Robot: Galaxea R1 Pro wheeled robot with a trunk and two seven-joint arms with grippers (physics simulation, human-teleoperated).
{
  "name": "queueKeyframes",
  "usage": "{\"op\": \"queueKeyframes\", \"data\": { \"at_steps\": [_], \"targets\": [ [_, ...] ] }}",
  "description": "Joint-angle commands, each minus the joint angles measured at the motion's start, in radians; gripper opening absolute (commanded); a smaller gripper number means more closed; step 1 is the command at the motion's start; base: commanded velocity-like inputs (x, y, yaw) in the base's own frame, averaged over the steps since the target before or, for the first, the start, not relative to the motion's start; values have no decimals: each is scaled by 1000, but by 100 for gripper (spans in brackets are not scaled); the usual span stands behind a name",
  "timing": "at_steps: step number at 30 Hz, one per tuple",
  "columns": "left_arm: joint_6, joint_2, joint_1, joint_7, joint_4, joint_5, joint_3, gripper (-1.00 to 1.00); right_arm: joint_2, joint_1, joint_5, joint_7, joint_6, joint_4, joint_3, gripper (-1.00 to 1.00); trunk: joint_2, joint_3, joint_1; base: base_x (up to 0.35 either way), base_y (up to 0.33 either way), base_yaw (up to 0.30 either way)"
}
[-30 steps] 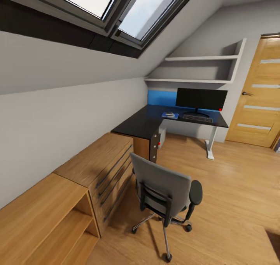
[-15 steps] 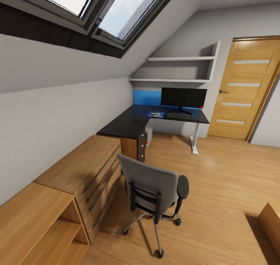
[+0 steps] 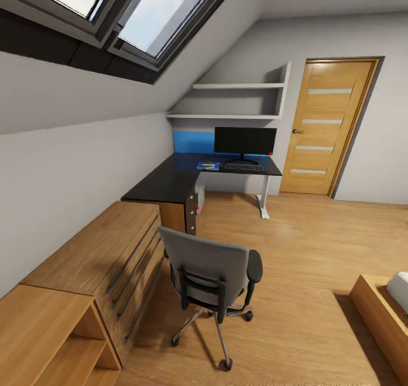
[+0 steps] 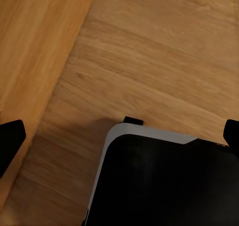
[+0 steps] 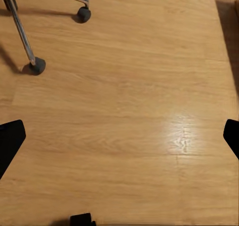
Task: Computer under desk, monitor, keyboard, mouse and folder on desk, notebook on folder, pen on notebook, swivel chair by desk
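Head view puts the grey upholstered swivel chair [image 3: 212, 278] near us, well apart from the far glossy black L-shaped desk [image 3: 170, 179], nearer our right arm. Both wrist views show our left gripper [image 4: 119, 136] and right gripper [image 5: 119, 136] spread apart, empty, over wood floor [image 5: 129, 111].

No text, label, brand, number or sign can be read in any of the views. The monitor [image 3: 245, 140] on the bench [image 3: 170, 179] has a dark screen and carries only a small red dot at its lower right corner, not a letter. The blue folder [image 3: 207, 165] is too small and too far to show any writing. The door [image 3: 324, 126] at the far right has only pale stripes, no sign.
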Motion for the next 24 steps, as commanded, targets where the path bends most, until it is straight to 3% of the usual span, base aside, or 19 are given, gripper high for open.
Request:
{"op": "queueKeyframes", "data": {
  "at_steps": [1,9,24],
  "targets": [
    [-1,0,1,6,-2,6,-9,100,0,-1,2,-9,-1,1,8,100,-1,-1,0,0,254,-262],
    [-1,0,1,6,-2,6,-9,100,0,-1,2,-9,-1,1,8,100,-1,-1,0,0,204,-262],
    [-1,0,1,6,-2,6,-9,100,1,-1,2,-9,-1,1,8,100,-1,-1,0,0,16,-262]
  ]
}}
